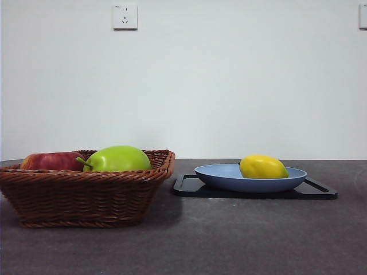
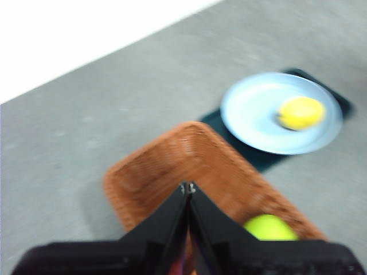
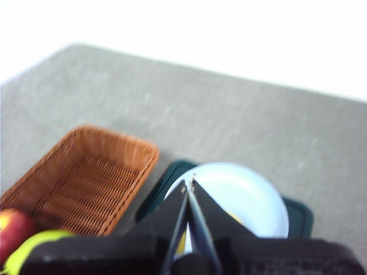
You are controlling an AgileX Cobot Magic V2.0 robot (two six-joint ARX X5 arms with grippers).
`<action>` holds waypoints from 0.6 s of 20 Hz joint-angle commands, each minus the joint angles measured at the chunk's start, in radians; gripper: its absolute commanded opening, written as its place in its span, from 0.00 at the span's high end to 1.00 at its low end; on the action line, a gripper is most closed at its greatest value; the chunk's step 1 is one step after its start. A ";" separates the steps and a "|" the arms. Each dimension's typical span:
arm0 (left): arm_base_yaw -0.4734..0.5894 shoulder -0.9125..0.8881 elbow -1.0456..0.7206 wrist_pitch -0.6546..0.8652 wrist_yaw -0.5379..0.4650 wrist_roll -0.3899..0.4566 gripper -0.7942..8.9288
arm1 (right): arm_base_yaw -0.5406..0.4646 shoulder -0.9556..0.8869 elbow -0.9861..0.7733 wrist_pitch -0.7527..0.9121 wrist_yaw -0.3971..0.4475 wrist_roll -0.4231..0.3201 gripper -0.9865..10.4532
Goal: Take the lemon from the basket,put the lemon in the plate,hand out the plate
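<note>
Lemon [image 1: 263, 167] was already in the plate [image 1: 218, 175], right of frame centre in the front view, sitting toward the plate's right side, not centred. Plate sat on a black tray [image 1: 186, 188], just beside the basket [image 1: 86, 195] at lower left. Basket held only an apple [image 1: 50, 161] and a green fruit [image 1: 118, 158].

Left tool [image 2: 188, 188] was closed on nothing, hovering above the basket. Right tool [image 3: 188, 184] was also closed and empty, above the plate's near rim. Neither showed in the front view, so both were high.

Judged: only the hand-out was left.

Risks:
- Right tool has to open before it takes the rim; coming down closed would shove the plate along the tray.
- Rim is thin and shallow, so a pinch at one edge could tilt the plate.
- Lemon is round and off-centre; any tilt could roll it off.
- Tray lip and basket are close by and could snag the plate as it slides or lifts.
</note>
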 commanded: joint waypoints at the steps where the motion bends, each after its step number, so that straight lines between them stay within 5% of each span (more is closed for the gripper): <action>1: 0.029 -0.085 -0.126 0.097 -0.001 0.003 0.91 | 0.023 -0.092 -0.130 0.116 0.050 -0.022 0.91; 6: 0.062 -0.328 -0.453 0.322 -0.003 -0.054 0.91 | 0.030 -0.291 -0.411 0.330 0.136 -0.031 0.91; 12: 0.062 -0.430 -0.520 0.306 -0.002 -0.095 0.91 | 0.028 -0.327 -0.446 0.326 0.154 0.003 0.91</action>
